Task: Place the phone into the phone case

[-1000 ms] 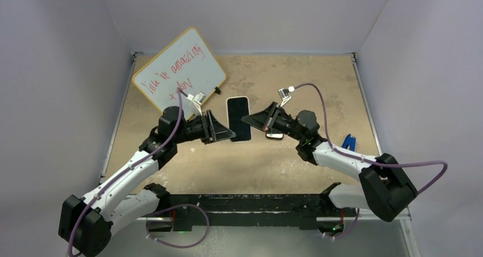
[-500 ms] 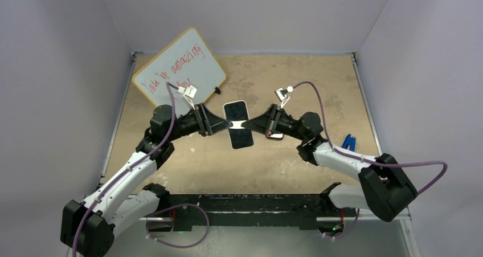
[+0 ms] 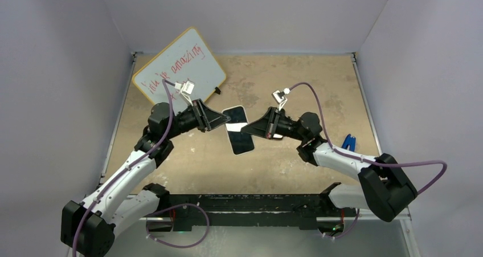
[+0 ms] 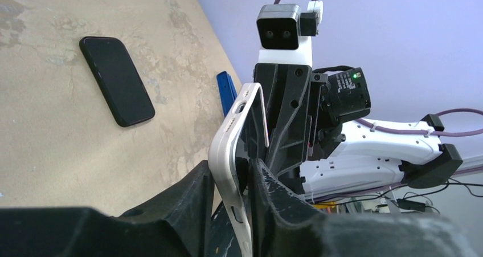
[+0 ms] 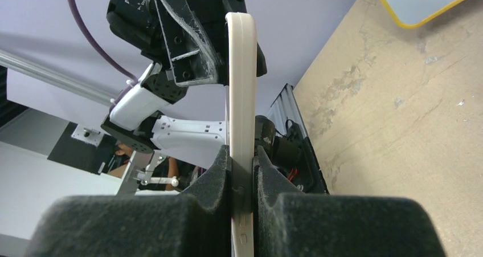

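Observation:
The phone case (image 3: 240, 141) is a whitish shell whose face looks dark from above. It is held off the table, tilted, between both arms at the middle. My left gripper (image 3: 226, 120) is closing on its far-left end, and the left wrist view shows the shell (image 4: 226, 137) bowed between the jaws (image 4: 230, 168). My right gripper (image 3: 246, 129) is shut on its right edge, seen edge-on in the right wrist view (image 5: 241, 69) between the jaws (image 5: 242, 154). The black phone (image 4: 117, 80) lies flat on the table, and the top view mostly hides it under the right gripper.
A yellow-framed whiteboard (image 3: 179, 69) with red writing lies at the back left, and its corner shows in the right wrist view (image 5: 421, 0). A blue clip (image 3: 348, 141) lies at the right, also seen in the left wrist view (image 4: 226, 92). Grey walls enclose the tan table.
The case was already held up between the two grippers a second ago. The left one has closed in further and risen, and the case has turned slightly.

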